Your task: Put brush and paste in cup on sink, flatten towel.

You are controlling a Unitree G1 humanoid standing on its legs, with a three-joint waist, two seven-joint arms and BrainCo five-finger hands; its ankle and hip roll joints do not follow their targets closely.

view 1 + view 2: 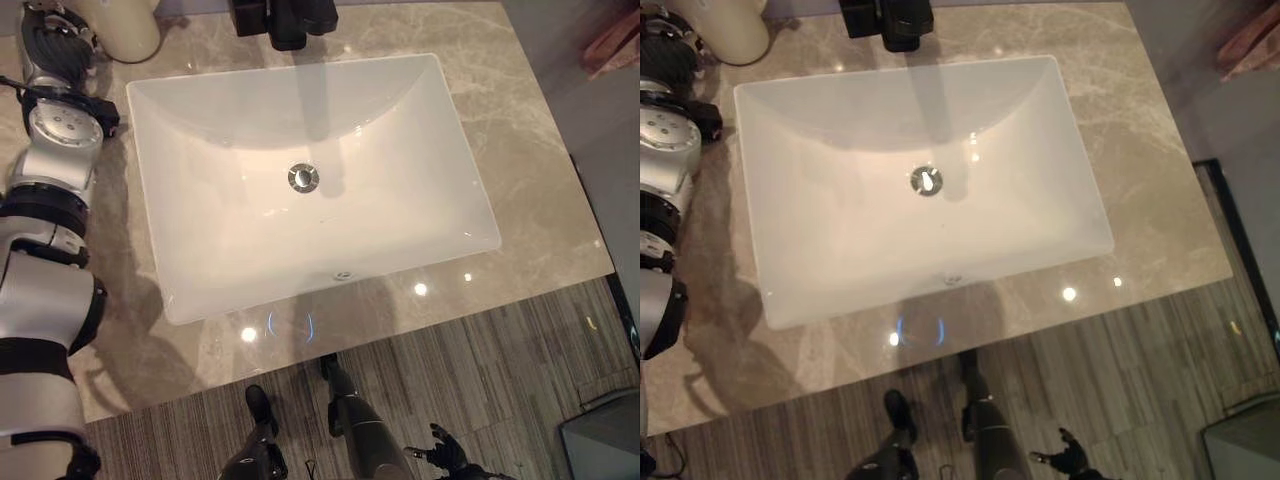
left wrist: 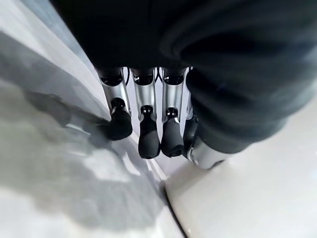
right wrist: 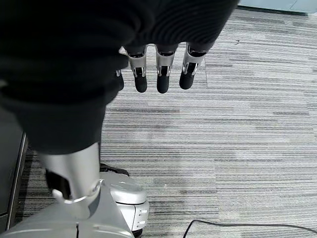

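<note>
- Left hand (image 2: 148, 134) beside cream cup (image 1: 120, 25) at counter (image 1: 520, 150) far-left corner, fingers curled nearly shut, holding nothing.
- Right hand (image 3: 158, 74) hanging relaxed over floor (image 3: 247, 148), well apart, empty.
- Brush, paste: whereabouts impossible to tell.

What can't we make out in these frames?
- Cream cup: cut off by the top edge in the left eye view, so its inside is hidden.
- Black faucet: cut off by the same top edge.
- Left hand: whether its fingertips touch the counter is unclear in the left wrist view.
- Right hand: hangs over the floor; its dark cover hides the palm.
</note>
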